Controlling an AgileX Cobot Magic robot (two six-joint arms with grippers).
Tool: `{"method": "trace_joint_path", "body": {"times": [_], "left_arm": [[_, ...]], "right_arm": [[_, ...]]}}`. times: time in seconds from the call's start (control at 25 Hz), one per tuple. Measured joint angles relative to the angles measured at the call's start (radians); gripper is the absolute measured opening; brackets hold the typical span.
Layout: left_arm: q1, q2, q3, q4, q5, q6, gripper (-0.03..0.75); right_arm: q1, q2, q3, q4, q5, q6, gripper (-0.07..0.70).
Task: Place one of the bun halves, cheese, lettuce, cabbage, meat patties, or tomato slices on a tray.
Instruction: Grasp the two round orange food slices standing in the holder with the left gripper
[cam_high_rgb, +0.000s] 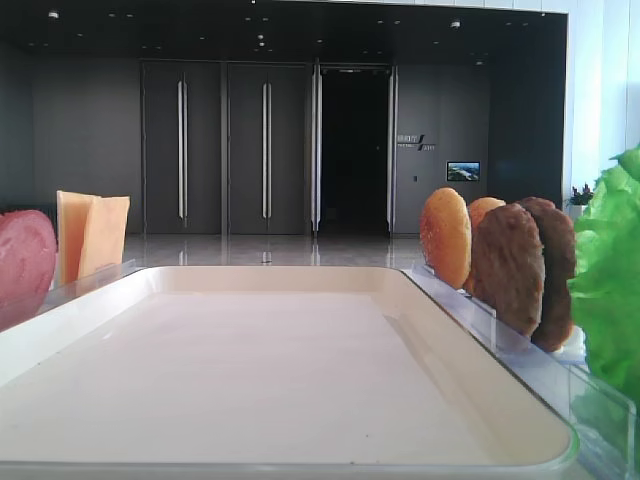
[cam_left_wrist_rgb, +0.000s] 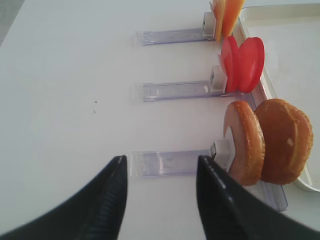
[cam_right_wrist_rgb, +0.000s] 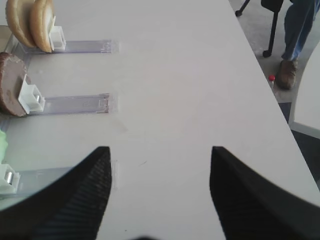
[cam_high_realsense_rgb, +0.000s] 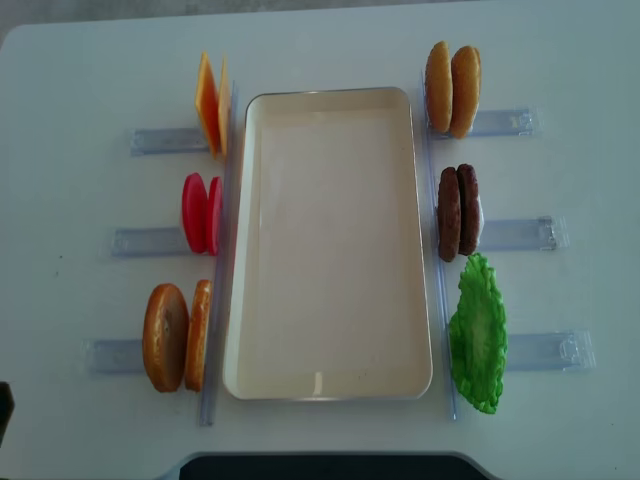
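The cream tray lies empty at the middle. On its left stand cheese, tomato slices and two bun halves. On its right stand two more bun halves, meat patties and lettuce. No cabbage is in view. My left gripper hangs open over a clear rack, just short of the left bun halves, with nothing between its fingers. My right gripper is wide open over bare table, with buns and a patty off to its upper left.
Each food pair stands on edge in a clear plastic rack whose strip runs outward from the tray. Long clear rails line both tray sides. Beyond the table's right edge are a chair leg and a person's foot.
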Motion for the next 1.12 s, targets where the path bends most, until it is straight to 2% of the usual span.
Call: {"method": "trace_joint_path", "body": {"times": [0.12,0.24,0.44,0.56,0.84,1.12], "left_arm": [[0.000,0.000,0.000,0.000,0.000,0.000,0.482],[0.000,0.000,0.000,0.000,0.000,-0.001,0.521],[0.000,0.000,-0.001,-0.001,0.002,-0.039,0.530],[0.000,0.007,-0.027,-0.001,0.021,-0.046,0.531],[0.000,0.126,-0.154,0.014,0.052,-0.066,0.531],[0.000,0.309,-0.309,0.139,0.069,-0.089,0.531]], "right_arm": [[0.000,0.000,0.000,0.000,0.000,0.000,0.416],[0.000,0.000,0.000,0.000,0.000,0.000,0.416],[0.000,0.000,0.000,0.000,0.000,0.000,0.416],[0.000,0.000,0.000,0.000,0.000,0.000,0.416],[0.000,0.000,0.000,0.000,0.000,0.000,0.416],[0.000,0.000,0.000,0.000,0.000,0.000,0.416]]}}
